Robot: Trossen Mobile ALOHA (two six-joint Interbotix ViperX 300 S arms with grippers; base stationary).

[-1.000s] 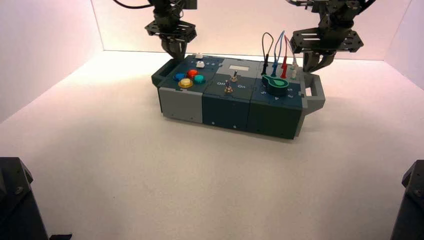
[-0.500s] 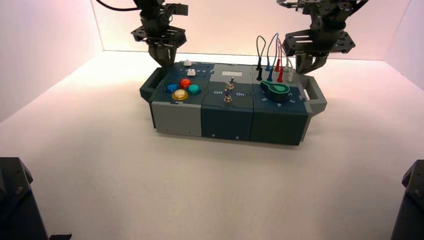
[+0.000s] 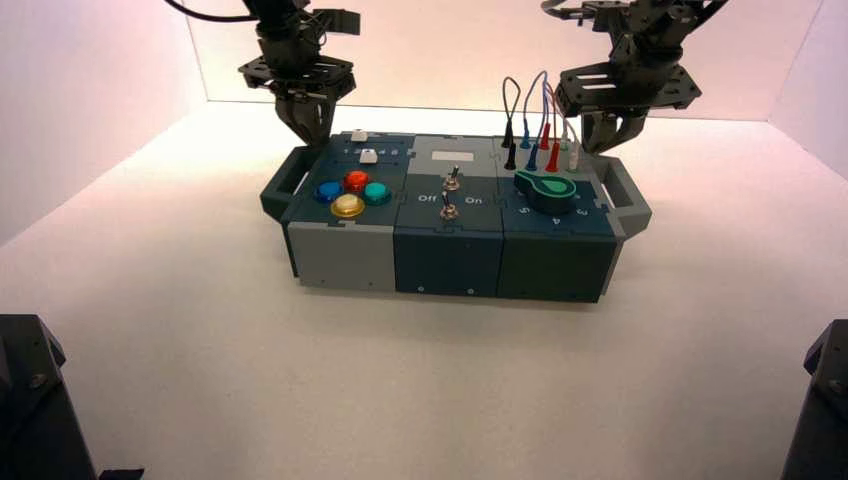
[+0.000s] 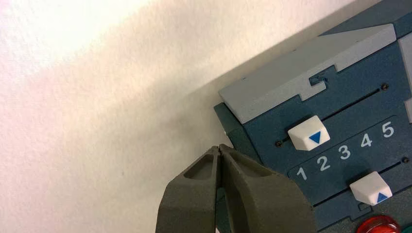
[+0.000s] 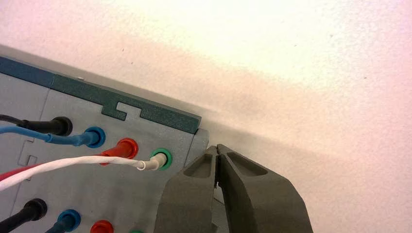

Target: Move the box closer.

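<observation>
The box (image 3: 450, 260) lies across the middle of the white table, with coloured buttons on the left, toggle switches in the centre, and a green dial and looped wires on the right. My left gripper (image 3: 308, 133) is shut and points down just behind the box's back left corner (image 4: 228, 119). In the left wrist view its tips (image 4: 219, 148) sit against that corner, beside two white slider caps (image 4: 308, 137). My right gripper (image 3: 598, 140) is also shut, behind the back right corner. Its tips (image 5: 216, 148) rest by the grey wire panel (image 5: 58, 194), near the green socket (image 5: 162, 158).
White walls (image 3: 100, 80) close in the table at the back and sides. Open white tabletop (image 3: 420, 390) stretches between the box and the near edge. Dark arm bases stand at the near left (image 3: 30, 400) and near right (image 3: 820, 400) corners.
The box has slid toward the near edge and a little to the left, turning to lie squarer. Both shut grippers came along behind its back corners.
</observation>
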